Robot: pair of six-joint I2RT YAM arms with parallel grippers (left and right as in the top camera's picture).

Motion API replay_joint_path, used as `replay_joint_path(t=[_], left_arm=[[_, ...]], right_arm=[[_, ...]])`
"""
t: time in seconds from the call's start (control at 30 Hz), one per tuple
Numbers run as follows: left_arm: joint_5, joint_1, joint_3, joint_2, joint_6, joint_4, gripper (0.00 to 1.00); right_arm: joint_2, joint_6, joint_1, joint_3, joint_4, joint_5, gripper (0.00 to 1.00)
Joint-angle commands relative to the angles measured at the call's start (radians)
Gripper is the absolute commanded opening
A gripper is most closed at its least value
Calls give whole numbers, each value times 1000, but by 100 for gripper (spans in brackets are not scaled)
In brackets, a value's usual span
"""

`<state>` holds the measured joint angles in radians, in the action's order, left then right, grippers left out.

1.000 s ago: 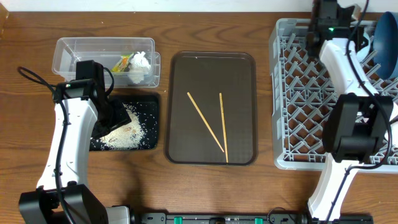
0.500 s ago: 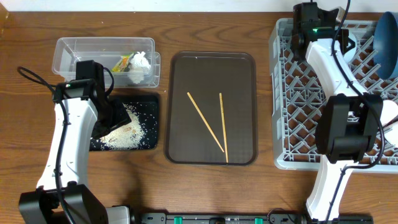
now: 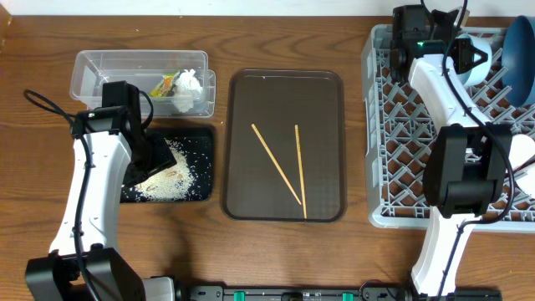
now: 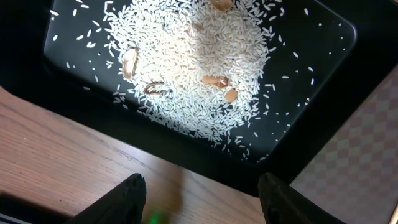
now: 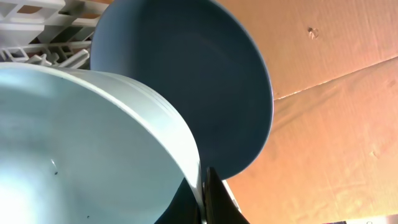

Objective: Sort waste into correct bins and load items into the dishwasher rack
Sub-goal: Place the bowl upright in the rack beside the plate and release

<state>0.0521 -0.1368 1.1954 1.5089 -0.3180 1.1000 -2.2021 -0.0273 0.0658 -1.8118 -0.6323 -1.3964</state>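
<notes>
Gripping the rim of the white bowl with a pale blue inside (image 5: 81,143), my right gripper (image 5: 202,200) has its two dark fingers pinched on either side of the thin edge. The bowl fills the lower left of my right wrist view. Just behind it stands the large round dark blue dish (image 5: 186,81), up on its edge.

From overhead, my right gripper (image 3: 462,57) and the bowl (image 3: 478,52) are over the far side of the big square grey plastic rack (image 3: 401,150). The blue dish (image 3: 520,42) sits on that same side. I cannot tell whether the bowl touches the pegs.

My left gripper (image 4: 205,199) is spread wide with nothing between its fingers (image 4: 134,199). It hangs over the near edge of the shallow black rectangular tray (image 4: 311,62). The loose white rice scraps (image 4: 186,56) lie heaped in this tray, with a few tan bits among them.

Overhead, my left gripper (image 3: 155,155) is above that black tray (image 3: 209,167). Beyond it sits the clear rectangular plastic tub (image 3: 92,67), which holds the small orange-and-yellow-green wrapper (image 3: 167,84) and the crumpled white tissue (image 3: 188,84) side by side. Two thin wooden chopsticks (image 3: 276,164) lie on the brown serving tray (image 3: 322,100) between the bins and the rack, their near ends close together.
</notes>
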Motion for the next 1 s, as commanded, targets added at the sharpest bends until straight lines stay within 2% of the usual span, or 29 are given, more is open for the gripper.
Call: replay_joint_path(t=[0.0, 0.33, 0.53, 0.7, 0.73, 0.83, 0.97], left_arm=[[-12, -4, 2, -7, -9, 6, 61], [-11, -4, 2, -7, -9, 6, 61], [-11, -4, 2, -7, -10, 6, 62], [-11, -4, 2, -7, -9, 6, 61], [-11, -4, 2, -7, -9, 6, 62], [-12, -4, 2, -7, -9, 6, 62], [-11, -4, 2, -7, -9, 7, 61]], right_arm=[[-9, -4, -6, 30, 1, -27, 1], [-9, 29, 14, 149, 19, -9, 1], [-9, 31, 82, 150, -64, -5, 1], [-8, 75, 149, 150, -151, 79, 1], [-8, 103, 159, 150, -163, 83, 4], [-2, 155, 183, 150, -181, 120, 20], [42, 169, 188, 149, -181, 264, 29]])
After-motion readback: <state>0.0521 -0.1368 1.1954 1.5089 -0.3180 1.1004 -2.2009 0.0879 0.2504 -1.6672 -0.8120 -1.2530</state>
